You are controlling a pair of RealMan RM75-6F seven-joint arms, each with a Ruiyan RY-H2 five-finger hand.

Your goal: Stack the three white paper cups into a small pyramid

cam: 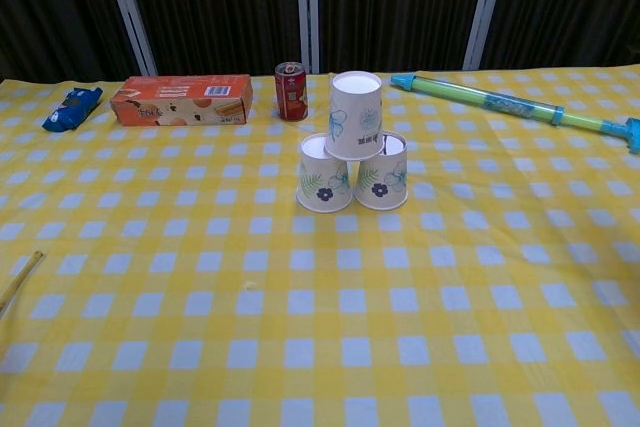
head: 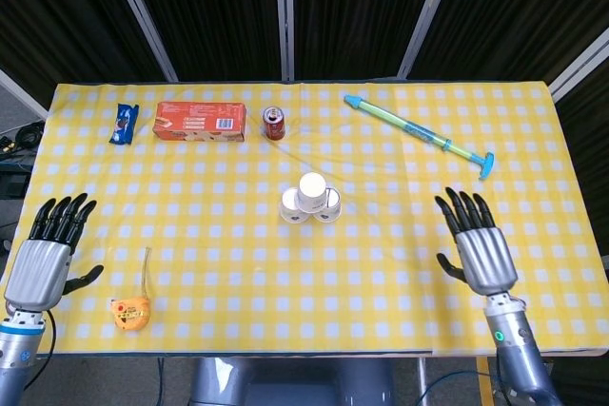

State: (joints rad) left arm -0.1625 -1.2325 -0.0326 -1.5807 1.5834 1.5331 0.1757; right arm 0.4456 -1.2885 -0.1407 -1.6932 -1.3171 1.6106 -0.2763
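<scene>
White paper, 3 cups, all upside down near the table's middle: top cup [cam: 355, 114] sat across the flat bases of the left base cup [cam: 324, 174] and the right base cup [cam: 384, 172], which stood touching side by side. Pyramid looked complete and upright, each cup's long axis vertical. I judged the task done, with nothing left to place.

Right hand [head: 479, 246] was well apart from the stack, off to its right and nearer the robot's edge, fingers spread, holding nothing. Left hand [head: 48, 252] was further off on the other side, fingers also apart, empty. Right was the nearer hand if a nudge were needed; the stack lay up and to the left of it.

Head view showed both hands and the stack from above, where the top cup hid most of the base pair. Chest view showed no hands, but it gave the stack side-on: the 2-plus-1 layering, flower prints, and the top cup sitting level.

Beyond the stack: red can [cam: 291, 91], orange box [cam: 181, 99], blue wrapper [cam: 71, 108], long green-blue tube [head: 420, 136]; nearer the robot than the stack, orange toy [head: 129, 313]; all on the yellow check tablecloth [cam: 200, 307].
</scene>
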